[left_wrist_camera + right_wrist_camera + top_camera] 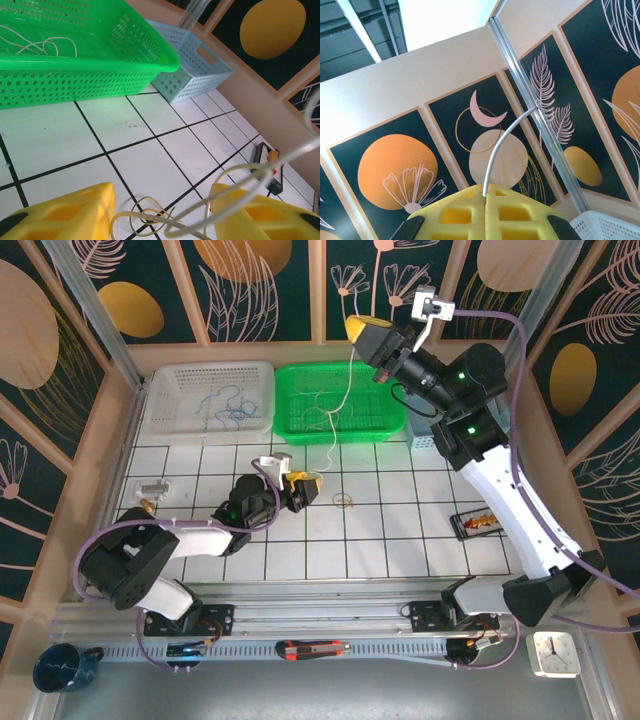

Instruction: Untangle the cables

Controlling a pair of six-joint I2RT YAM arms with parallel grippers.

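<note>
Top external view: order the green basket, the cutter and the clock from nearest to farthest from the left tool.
From the left tool:
1. Green basket, just beyond it, at the far side.
2. Cutter, at the near edge, between the arm bases.
3. Clock, in the near right corner.

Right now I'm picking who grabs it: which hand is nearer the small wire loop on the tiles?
Left. The left hand sits low, right beside the wire loop; the right hand is raised over the far side of the green basket.
</note>
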